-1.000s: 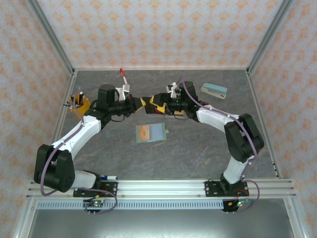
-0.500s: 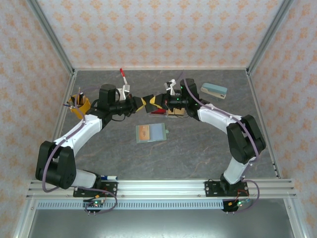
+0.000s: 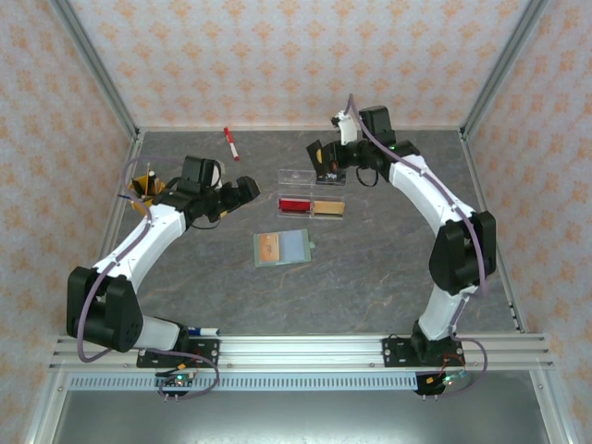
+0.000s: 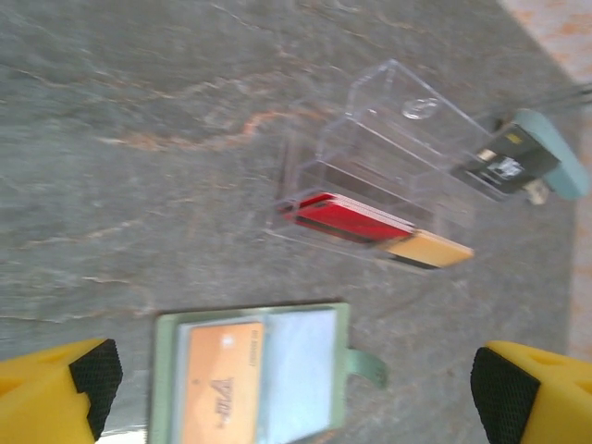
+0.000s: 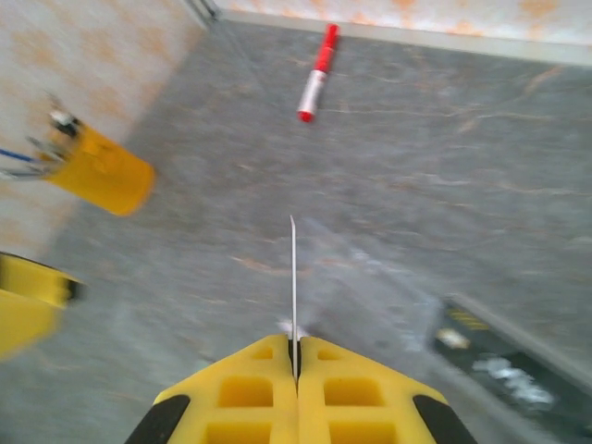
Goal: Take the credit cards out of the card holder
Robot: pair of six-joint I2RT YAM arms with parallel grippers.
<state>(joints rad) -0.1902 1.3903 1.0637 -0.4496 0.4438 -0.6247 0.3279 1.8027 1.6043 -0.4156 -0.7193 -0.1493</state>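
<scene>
The card holder lies open on the table, pale green-grey, with an orange card in its left pocket. A red credit card and a tan-gold one lie in the clear tray. My left gripper hangs open and empty left of the tray; in its wrist view the card holder lies below the gap of the left gripper. My right gripper is raised behind the tray. The right gripper is shut on a thin card seen edge-on.
A red marker lies at the back of the table. A yellow cup of pens stands at the left edge. The teal stapler sits just beyond the tray. Metal frame posts border the table.
The grippers met above the tray, and the right one shut on the card. The left has since opened and drawn back to the left. The right has lifted away toward the back.
</scene>
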